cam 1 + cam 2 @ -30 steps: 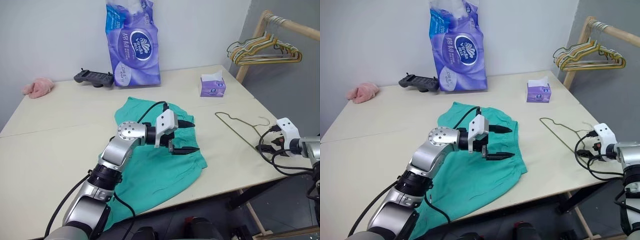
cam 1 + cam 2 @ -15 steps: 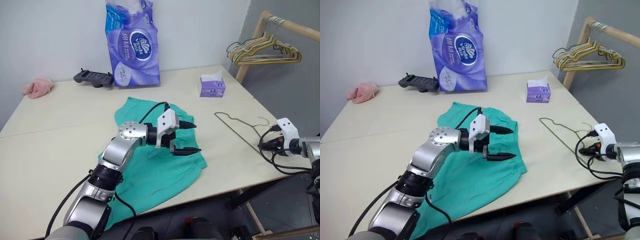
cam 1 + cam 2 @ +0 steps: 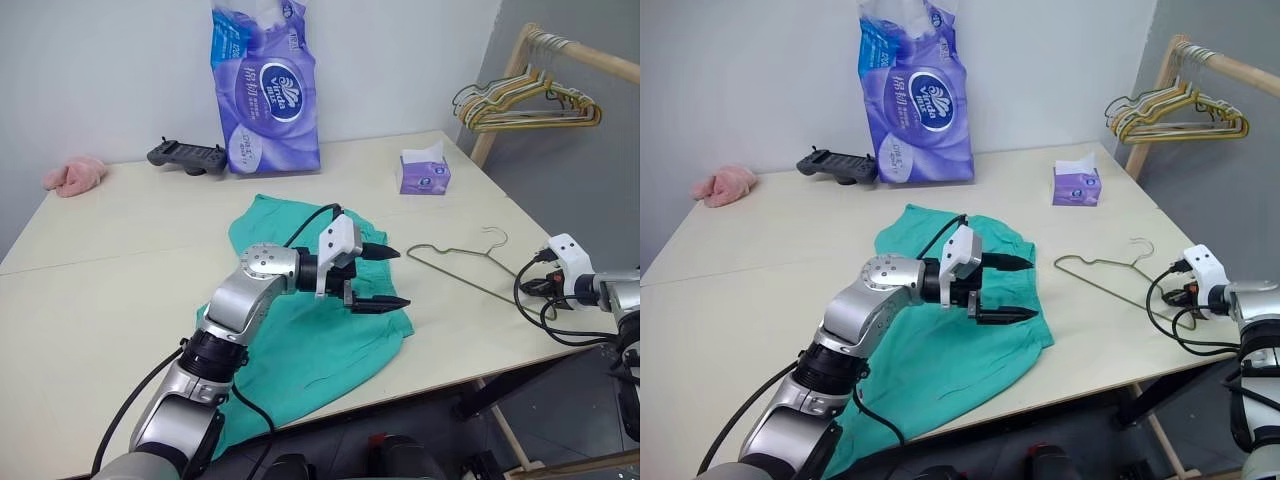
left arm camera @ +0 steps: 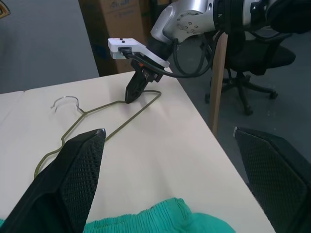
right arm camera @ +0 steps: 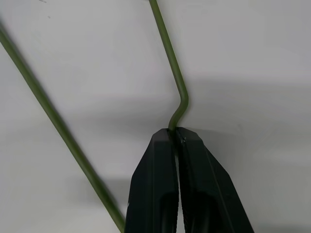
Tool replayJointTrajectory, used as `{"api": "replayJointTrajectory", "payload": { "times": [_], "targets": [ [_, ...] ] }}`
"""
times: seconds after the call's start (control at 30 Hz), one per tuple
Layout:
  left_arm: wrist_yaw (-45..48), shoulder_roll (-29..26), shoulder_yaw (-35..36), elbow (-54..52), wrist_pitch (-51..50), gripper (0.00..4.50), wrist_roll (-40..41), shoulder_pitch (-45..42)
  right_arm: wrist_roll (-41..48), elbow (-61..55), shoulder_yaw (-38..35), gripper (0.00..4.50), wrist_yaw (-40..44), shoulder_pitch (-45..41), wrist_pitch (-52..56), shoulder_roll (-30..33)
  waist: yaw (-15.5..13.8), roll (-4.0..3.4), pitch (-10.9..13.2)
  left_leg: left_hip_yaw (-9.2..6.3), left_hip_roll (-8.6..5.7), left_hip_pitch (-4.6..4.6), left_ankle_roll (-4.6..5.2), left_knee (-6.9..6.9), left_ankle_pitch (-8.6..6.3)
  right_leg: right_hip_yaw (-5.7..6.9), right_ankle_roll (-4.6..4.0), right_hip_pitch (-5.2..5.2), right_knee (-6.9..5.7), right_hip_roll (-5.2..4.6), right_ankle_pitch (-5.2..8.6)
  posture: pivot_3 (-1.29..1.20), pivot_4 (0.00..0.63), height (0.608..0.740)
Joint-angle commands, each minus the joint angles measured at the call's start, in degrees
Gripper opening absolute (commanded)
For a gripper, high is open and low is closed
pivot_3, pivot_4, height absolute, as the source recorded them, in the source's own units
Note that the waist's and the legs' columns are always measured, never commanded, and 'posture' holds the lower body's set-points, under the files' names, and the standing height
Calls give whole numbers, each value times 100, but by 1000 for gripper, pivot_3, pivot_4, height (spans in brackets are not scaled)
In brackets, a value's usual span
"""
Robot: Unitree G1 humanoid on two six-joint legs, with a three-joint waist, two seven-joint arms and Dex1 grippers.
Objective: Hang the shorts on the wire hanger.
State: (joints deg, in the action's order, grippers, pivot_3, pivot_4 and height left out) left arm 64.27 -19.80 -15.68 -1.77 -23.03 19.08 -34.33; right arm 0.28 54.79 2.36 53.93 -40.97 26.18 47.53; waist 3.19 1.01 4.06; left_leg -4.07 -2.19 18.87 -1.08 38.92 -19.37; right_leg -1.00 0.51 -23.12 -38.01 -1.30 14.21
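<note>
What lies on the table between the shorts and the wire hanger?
Nothing: only bare table separates the shorts from the wire hanger, as the left eye view and the left wrist view show.

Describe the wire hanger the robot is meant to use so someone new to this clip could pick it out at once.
On the cream table, look right of the shorts, near the table's right edge. The wire hanger lies there, one corner pinched in the shut right gripper. It is a single thin olive-gold wire, unlike the bunch of thicker hangers on the wooden rail.
</note>
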Motion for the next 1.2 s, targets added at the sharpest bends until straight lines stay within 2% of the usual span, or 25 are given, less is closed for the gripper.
{"api": "replayJointTrajectory", "payload": {
  "times": [0.03,0.67,1.07,1.2],
  "targets": [
    [-51,-19,71,-247,89,4500,53,-19,-198,41,115,7,-37,42,-154,30,-3,0,0,0,0,0,0,0,0,-1,0,0,0,0,0,-20,49,740],
    [-274,50,97,-205,194,4500,62,-91,-250,27,-16,7,-142,-4,-383,182,-88,-1,-7,6,-4,0,-19,2,11,-6,3,0,-1,-3,-2,-13,37,740],
    [-382,61,152,-184,204,4500,54,-111,-167,-382,-130,7,-208,17,-479,300,-129,-8,-3,7,-4,1,-18,2,10,-6,3,-2,-2,-3,-2,-10,46,740],
    [-443,43,205,-171,187,4500,73,-127,-158,-842,-229,7,-359,189,-777,416,-139,-8,-3,5,-4,2,-16,2,9,-4,3,-2,-2,-3,-2,-10,51,740]
  ]
}}
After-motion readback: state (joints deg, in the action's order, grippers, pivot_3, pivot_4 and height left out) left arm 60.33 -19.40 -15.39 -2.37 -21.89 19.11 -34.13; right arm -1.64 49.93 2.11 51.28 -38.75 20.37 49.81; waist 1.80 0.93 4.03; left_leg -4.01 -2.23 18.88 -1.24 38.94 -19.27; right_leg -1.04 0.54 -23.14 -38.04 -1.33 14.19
